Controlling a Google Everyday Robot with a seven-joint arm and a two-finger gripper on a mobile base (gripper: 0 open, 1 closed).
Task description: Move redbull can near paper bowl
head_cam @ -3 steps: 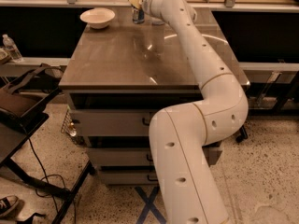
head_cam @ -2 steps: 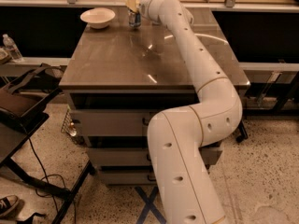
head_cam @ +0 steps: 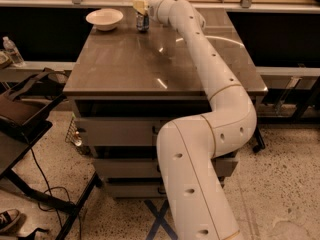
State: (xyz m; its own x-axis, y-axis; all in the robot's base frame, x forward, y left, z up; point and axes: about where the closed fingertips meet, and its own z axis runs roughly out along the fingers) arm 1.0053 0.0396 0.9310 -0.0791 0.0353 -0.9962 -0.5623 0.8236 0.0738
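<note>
We have the pincer [head_cam: 142, 7] reaching over the far edge of the desk [head_cam: 150, 59], and it is opening around the upper part of the redbull can [head_cam: 143, 23]. The can is upright between the pincer's fingers, at or just above the desk; we cannot tell whether it is touching. The paper bowl [head_cam: 104, 15] sits near the pincer's left, apart from the can. We judge the carry finished. Next we should finish spreading the pincer and lift straight away without tipping the can or nudging the bowl.
</note>
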